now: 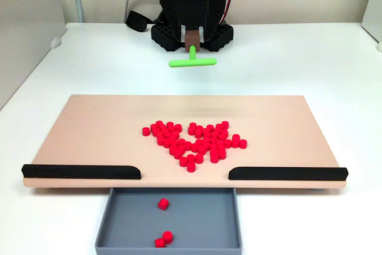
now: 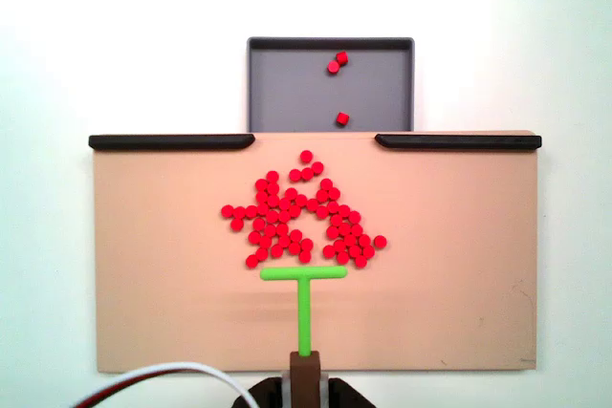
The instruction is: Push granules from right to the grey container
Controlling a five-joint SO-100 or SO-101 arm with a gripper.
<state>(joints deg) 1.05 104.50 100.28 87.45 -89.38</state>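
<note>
Several dozen red granules lie in a loose pile on the middle of the tan board; in the other fixed view the granules spread just ahead of the green T-shaped stick. The grey container sits below the board's front gap and holds three granules; the container is at the top of the other fixed view. My gripper is shut on the stick's brown handle. The stick hangs raised, its crossbar apart from the pile.
Two black bars line the board's front edge, leaving a gap over the container. A red and white cable curves by the arm. White table surrounds the board; the arm's black base stands behind it.
</note>
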